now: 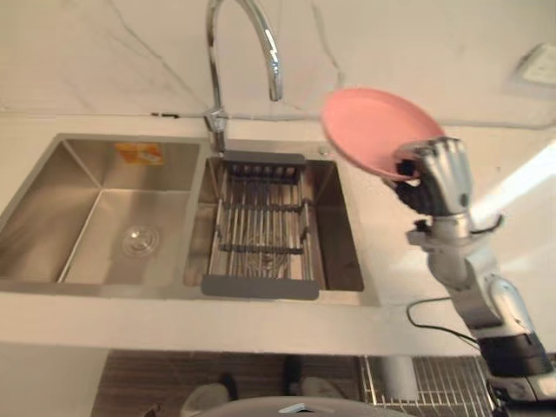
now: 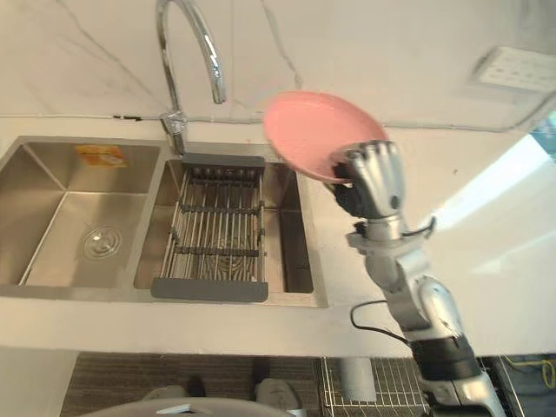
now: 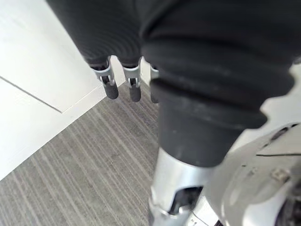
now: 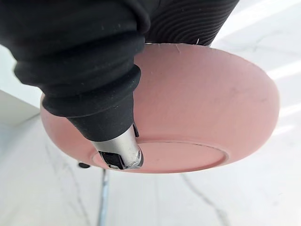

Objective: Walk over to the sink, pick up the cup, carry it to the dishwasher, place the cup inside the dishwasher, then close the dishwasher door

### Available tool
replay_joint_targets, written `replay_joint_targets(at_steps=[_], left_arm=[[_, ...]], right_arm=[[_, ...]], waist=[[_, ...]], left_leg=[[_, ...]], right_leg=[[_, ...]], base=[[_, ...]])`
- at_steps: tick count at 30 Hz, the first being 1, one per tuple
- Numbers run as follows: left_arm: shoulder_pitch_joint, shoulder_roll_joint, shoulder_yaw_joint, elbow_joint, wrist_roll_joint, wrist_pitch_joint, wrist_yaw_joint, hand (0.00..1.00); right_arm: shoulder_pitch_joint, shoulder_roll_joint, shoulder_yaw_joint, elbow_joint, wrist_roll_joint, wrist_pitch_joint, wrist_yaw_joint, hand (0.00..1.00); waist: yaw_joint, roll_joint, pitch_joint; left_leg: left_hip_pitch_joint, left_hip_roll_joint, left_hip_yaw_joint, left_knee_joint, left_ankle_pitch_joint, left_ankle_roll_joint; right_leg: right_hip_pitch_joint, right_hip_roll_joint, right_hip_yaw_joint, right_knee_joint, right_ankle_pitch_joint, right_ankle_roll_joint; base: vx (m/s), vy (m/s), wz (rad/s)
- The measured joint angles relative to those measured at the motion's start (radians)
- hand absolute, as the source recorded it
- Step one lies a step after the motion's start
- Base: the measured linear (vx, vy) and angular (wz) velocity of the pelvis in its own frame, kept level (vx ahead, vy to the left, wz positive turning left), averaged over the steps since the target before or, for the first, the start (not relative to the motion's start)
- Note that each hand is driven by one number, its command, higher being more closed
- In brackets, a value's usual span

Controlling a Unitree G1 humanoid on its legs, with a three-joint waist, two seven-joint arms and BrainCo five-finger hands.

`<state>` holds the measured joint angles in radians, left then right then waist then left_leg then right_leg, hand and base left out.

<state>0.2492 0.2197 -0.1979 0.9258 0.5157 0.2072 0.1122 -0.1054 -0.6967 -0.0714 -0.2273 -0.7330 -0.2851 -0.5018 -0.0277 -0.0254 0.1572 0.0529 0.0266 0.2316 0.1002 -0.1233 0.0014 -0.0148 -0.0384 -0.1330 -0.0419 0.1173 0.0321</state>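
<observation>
Right hand (image 1: pixel 441 178): clamped on near rim of pink plate (image 1: pixel 369 126), aloft at 2 o'clock from sink (image 1: pixel 43 217). Probably light, stiff, slick plastic; hold deeper across rim. Left hand (image 3: pixel 132 84): slack, empty

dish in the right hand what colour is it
The dish is plain pink, no pattern; clearest in the right wrist view.
</observation>
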Motion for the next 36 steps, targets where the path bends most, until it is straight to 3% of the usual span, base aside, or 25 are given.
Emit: replay_joint_targets(at_steps=[4,8,10,11,14,16,18,21,22,23,24,25,28,32,36], left_arm=[[-0.018,0.0,-0.001,0.0,0.0,-0.004,0.011,0.0],[-0.042,0.005,0.0,-0.001,0.0,0.012,0.011,0.0],[-0.04,0.012,0.004,0.002,0.0,0.032,0.004,0.0],[-0.04,0.014,0.007,0.007,0.0,0.04,-0.004,0.0],[-0.031,0.021,0.036,0.011,-0.001,0.068,-0.017,0.0],[-0.032,0.025,0.053,0.01,-0.002,0.077,-0.017,0.0],[-0.045,0.032,0.082,0.01,-0.002,0.077,-0.016,0.0],[-0.061,0.009,0.12,0.031,-0.002,0.077,-0.02,0.0],[-0.06,0.008,0.124,0.034,-0.001,0.077,-0.02,0.0],[-0.066,0.005,0.14,0.034,-0.002,0.075,-0.019,0.0],[-0.068,0.006,0.14,0.036,-0.003,0.076,-0.017,0.0],[-0.079,0.023,0.141,0.032,-0.009,0.078,-0.015,0.0],[-0.101,0.004,0.149,0.024,-0.044,0.078,-0.009,0.0],[-0.098,-0.011,0.149,0.005,-0.05,0.079,-0.009,0.0],[-0.098,-0.016,0.149,-0.002,-0.089,0.081,-0.007,0.0]], right_arm=[[0.118,-0.002,-0.151,0.0,0.0,-0.013,-0.002,1.0],[0.201,-0.002,-0.225,0.009,-0.001,-0.016,-0.007,1.0],[0.246,-0.002,-0.255,0.01,0.0,-0.016,-0.009,1.0],[0.252,-0.002,-0.26,0.015,0.002,-0.017,-0.011,1.0],[0.256,0.0,-0.256,0.07,0.022,-0.028,-0.037,1.0],[0.269,0.009,-0.259,0.132,0.024,-0.032,-0.065,1.0],[0.299,0.05,-0.298,0.185,0.026,-0.042,-0.1,1.0],[0.363,0.118,-0.384,0.266,0.022,-0.058,-0.165,1.0],[0.365,0.129,-0.388,0.279,0.021,-0.065,-0.175,1.0],[0.366,0.139,-0.383,0.307,0.02,-0.079,-0.207,1.0],[0.362,0.141,-0.376,0.331,0.019,-0.088,-0.216,1.0],[0.351,0.148,-0.361,0.378,0.018,-0.099,-0.24,1.0],[0.304,0.171,-0.36,0.44,0.018,-0.102,-0.258,1.0],[0.328,0.201,-0.362,0.441,0.018,-0.097,-0.284,1.0],[0.382,0.247,-0.369,0.44,0.014,-0.115,-0.292,1.0]], waist=[[-0.042,-0.024,-0.007],[-0.079,-0.04,-0.002],[-0.09,-0.052,0.004],[-0.088,-0.049,0.006],[-0.084,-0.062,0.008],[-0.096,-0.073,0.015],[-0.113,-0.088,0.014],[-0.132,-0.068,0.017],[-0.129,-0.049,0.011],[-0.13,-0.053,0.013],[-0.127,-0.055,0.013],[-0.117,-0.068,0.014],[-0.101,-0.037,0.031],[-0.102,-0.031,0.032],[-0.108,-0.021,0.038]], left_leg=[[-0.001,-0.009,0.049,0.004,-0.015,0.014],[-0.021,-0.014,0.092,0.039,-0.039,0.03],[-0.014,-0.007,0.135,0.061,-0.059,0.037],[-0.013,0.008,0.17,0.068,-0.065,0.038],[-0.016,0.045,0.265,0.099,-0.087,0.031],[-0.021,0.071,0.297,0.139,-0.108,0.02],[-0.049,0.108,0.296,0.196,-0.136,-0.001],[-0.052,0.128,0.299,0.172,-0.118,-0.019],[-0.056,0.14,0.318,0.155,-0.104,-0.016],[-0.078,0.144,0.34,0.163,-0.098,-0.016],[-0.078,0.145,0.347,0.175,-0.098,-0.016],[-0.097,0.155,0.355,0.218,-0.099,-0.019],[-0.118,0.185,0.362,0.219,-0.089,-0.043],[-0.108,0.172,0.371,0.181,-0.066,-0.052],[-0.105,0.147,0.371,0.152,-0.047,-0.039]], right_leg=[[-0.054,-0.007,0.048,0.052,-0.012,0.015],[-0.092,-0.016,0.076,0.083,-0.01,0.018],[-0.103,-0.019,0.054,0.09,-0.022,0.0],[-0.117,-0.047,-0.065,0.124,-0.079,-0.041],[-0.146,-0.114,-0.283,0.201,-0.114,-0.082],[-0.148,-0.155,-0.356,0.289,-0.111,-0.09],[-0.159,-0.166,-0.366,0.364,-0.122,-0.06],[-0.163,-0.112,-0.332,0.308,-0.071,-0.04],[-0.154,-0.094,-0.312,0.259,-0.055,-0.037],[-0.163,-0.123,-0.32,0.341,-0.157,-0.061],[-0.157,-0.137,-0.322,0.357,-0.188,-0.05],[-0.12,-0.126,-0.309,0.277,-0.164,0.017],[-0.083,-0.052,-0.286,0.112,-0.075,-0.003],[-0.087,-0.042,-0.261,0.085,-0.058,-0.008],[-0.086,-0.057,-0.257,0.053,-0.043,0.007]], base=[[-0.01,0.06,-0.33],[-0.05,0.062,-0.32],[-0.07,0.029,-0.57],[-0.06,0.021,-0.77],[-0.01,-0.003,-0.97],[0.02,-0.092,-0.64],[0.03,-0.106,-0.21],[0.01,-0.071,-0.21],[0.0,-0.106,-0.35],[-0.02,-0.097,-0.32],[0.03,-0.12,-0.37],[0.03,-0.135,-0.35],[-0.06,-0.126,-0.39],[-0.12,-0.035,-0.17],[-0.11,0.038,0.0]])
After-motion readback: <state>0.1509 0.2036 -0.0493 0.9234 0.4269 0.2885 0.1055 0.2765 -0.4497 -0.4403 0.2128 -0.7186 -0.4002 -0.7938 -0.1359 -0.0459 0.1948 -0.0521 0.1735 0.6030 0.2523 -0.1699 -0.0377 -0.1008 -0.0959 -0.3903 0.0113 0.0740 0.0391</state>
